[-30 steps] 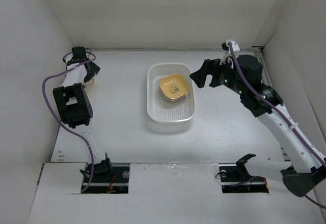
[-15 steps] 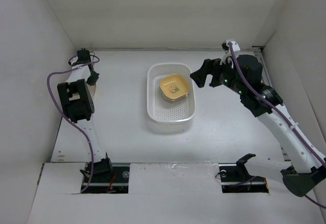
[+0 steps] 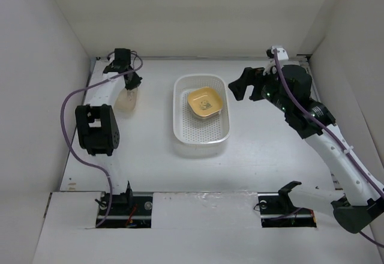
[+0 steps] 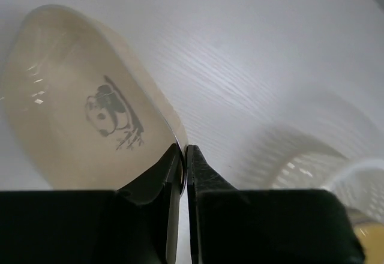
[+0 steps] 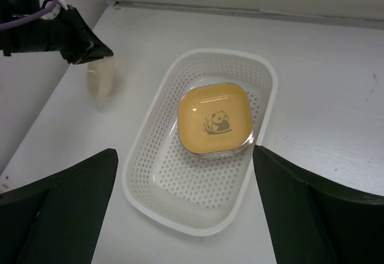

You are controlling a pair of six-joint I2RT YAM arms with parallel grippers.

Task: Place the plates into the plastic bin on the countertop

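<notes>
Left pincer [image 4: 183, 156], clamped on a cream plate [image 4: 84, 102] rim near the counter [image 3: 270, 150] far-left corner, has the plastic bin [image 3: 201, 137] to its right; right pincer [image 3: 239, 87] gapes open.

The white countertop [image 3: 150, 133] is carrying the plastic bin [image 3: 201, 134], which is sitting near its centre, slightly toward twelve o'clock.

A robotics lab test cell: a plain white countertop [image 3: 270, 156] boxed in by bare white walls [image 3: 198, 12]. Two black-and-white robot arms, the left arm [image 3: 96, 129] and the right arm [image 3: 327, 144], are bolted at its near edge, a purple cable [image 3: 63, 117] looping loose beside the left one. The props are a perforated white plastic bin [image 3: 201, 151], a yellow plate [image 3: 205, 103] and a cream plate [image 4: 78, 96], both printed with a panda.
</notes>
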